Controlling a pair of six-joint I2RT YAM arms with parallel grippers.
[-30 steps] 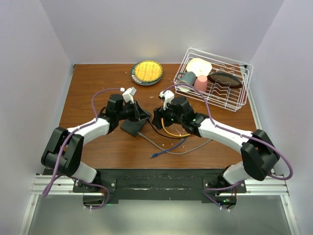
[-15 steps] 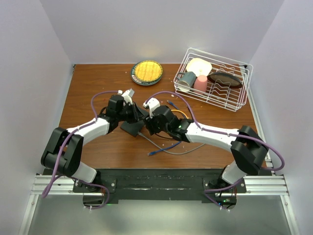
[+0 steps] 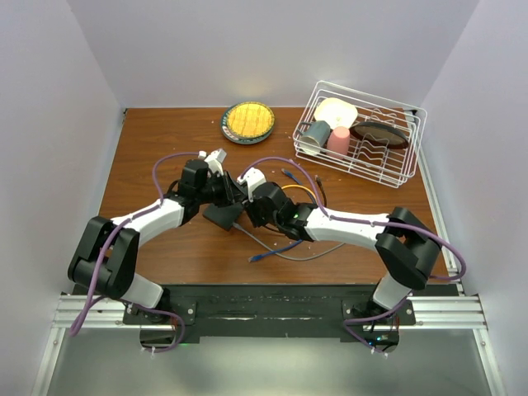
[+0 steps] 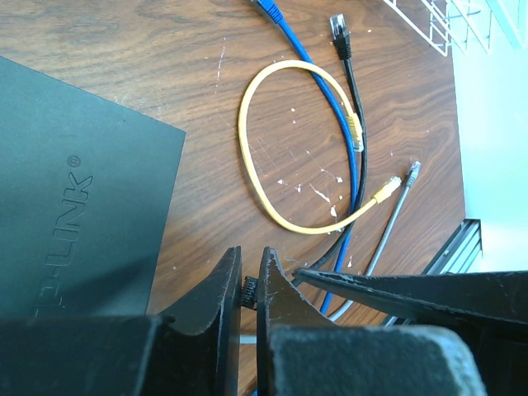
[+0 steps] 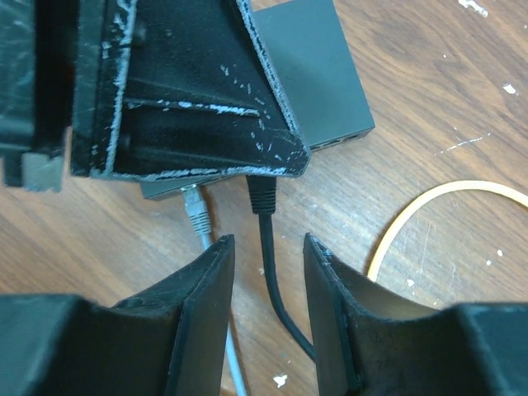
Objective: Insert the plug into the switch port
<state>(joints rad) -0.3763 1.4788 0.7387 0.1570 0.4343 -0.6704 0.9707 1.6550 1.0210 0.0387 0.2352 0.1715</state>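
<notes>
The black switch box (image 3: 221, 215) lies mid-table; it also shows in the left wrist view (image 4: 66, 190) and the right wrist view (image 5: 313, 74). Its port edge (image 5: 334, 143) faces the arms. A grey plug (image 5: 195, 208) sits at that edge. My left gripper (image 3: 234, 191) is shut on the black plug (image 5: 261, 195), whose ribbed boot shows between its tips (image 4: 247, 291), close to the port edge. My right gripper (image 3: 247, 203) is open; its jaws straddle the black cable (image 5: 268, 256) just below the plug without touching it.
Loose cables lie right of the switch: a yellow loop (image 4: 256, 165), a blue one (image 4: 330, 82), a grey one (image 4: 396, 206). A white dish rack (image 3: 410, 142) with cups and plates stands back right. A round yellow-centred plate (image 3: 247, 121) sits at the back.
My right arm has swung left, from beside the yellow loop to right next to my left gripper and the switch. My left gripper has stayed almost in place.
</notes>
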